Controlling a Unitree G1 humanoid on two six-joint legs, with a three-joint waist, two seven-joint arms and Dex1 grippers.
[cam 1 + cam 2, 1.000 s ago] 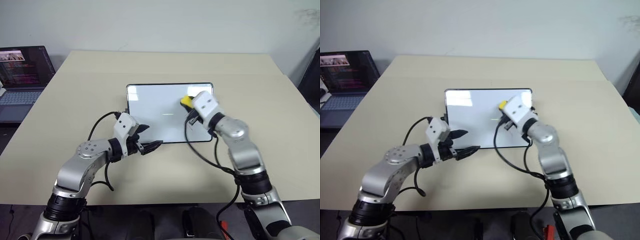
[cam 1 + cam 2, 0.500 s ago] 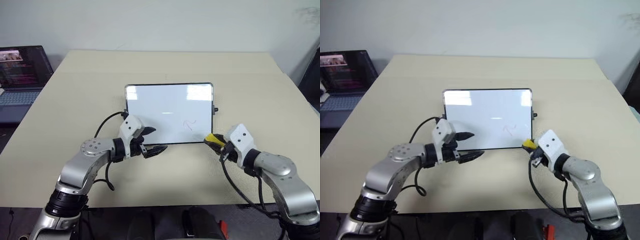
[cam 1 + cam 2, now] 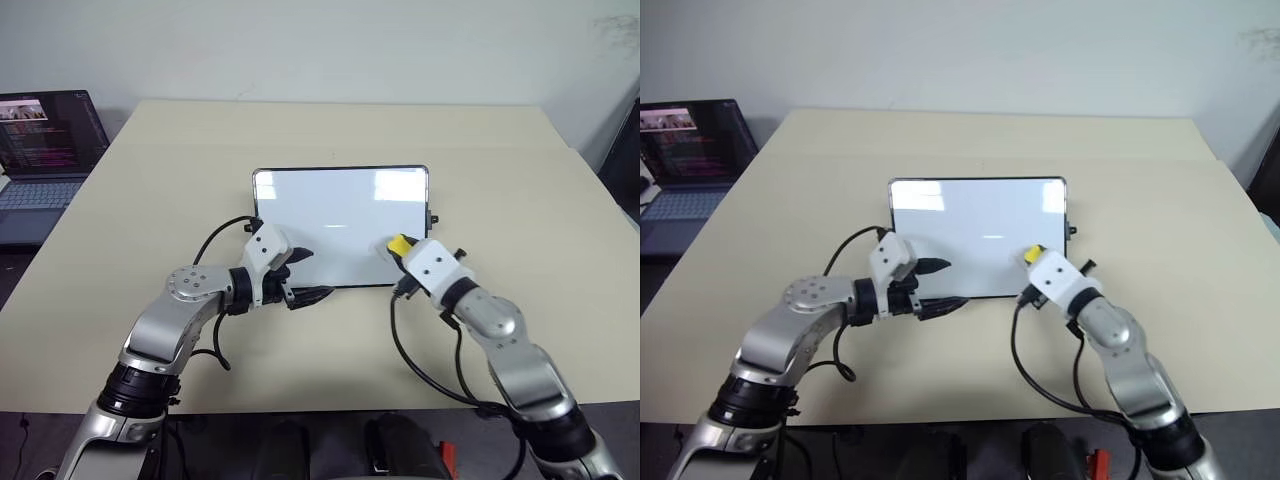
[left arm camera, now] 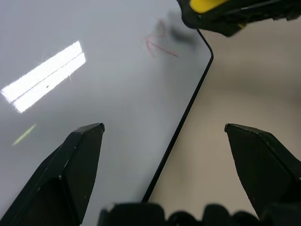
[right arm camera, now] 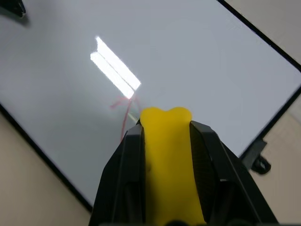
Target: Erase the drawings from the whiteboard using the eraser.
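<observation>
- whiteboard [image 3: 340, 225] is laid flat on the table [image 3: 150, 200], with a laptop [image 3: 45, 160] at the table's far left.
- eraser [image 3: 400, 245] is clamped in the right gripper [image 3: 396, 250], over the board's near right part.
- a red squiggle [image 4: 157, 42] is seen just beside it.
- left gripper [image 3: 308, 275] is held with fingers apart at the near edge.

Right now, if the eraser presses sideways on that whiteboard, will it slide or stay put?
The whiteboard lies flat and thin on the smooth table, so it probably slides easily. The open left claw straddles its near edge without clamping. Its rigid frame suggests no flexing under the eraser.
</observation>
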